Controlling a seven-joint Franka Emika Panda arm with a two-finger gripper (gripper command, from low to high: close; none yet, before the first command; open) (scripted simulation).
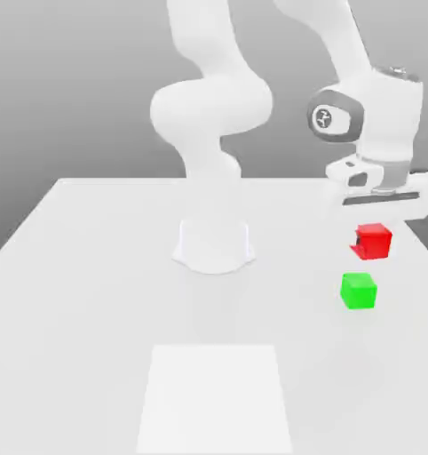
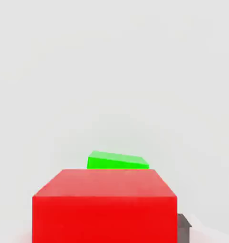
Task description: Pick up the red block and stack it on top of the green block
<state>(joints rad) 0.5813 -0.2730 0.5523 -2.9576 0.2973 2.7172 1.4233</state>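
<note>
The red block (image 1: 374,240) hangs just under my gripper (image 1: 376,226) at the exterior view's right, lifted off the white table, and the gripper is shut on it. The green block (image 1: 359,291) rests on the table a little below and slightly to the left of the red one in that view, with a small gap between them. In the hand view the red block (image 2: 105,206) sits very close and the green block (image 2: 117,160) peeks out just beyond its far edge. A grey bit of one finger (image 2: 183,227) shows beside the red block.
The arm's white base (image 1: 214,244) stands mid-table, left of both blocks. A paler white rectangle (image 1: 216,395) lies flat on the table (image 1: 84,267) near the front. The table's right edge runs close to the blocks.
</note>
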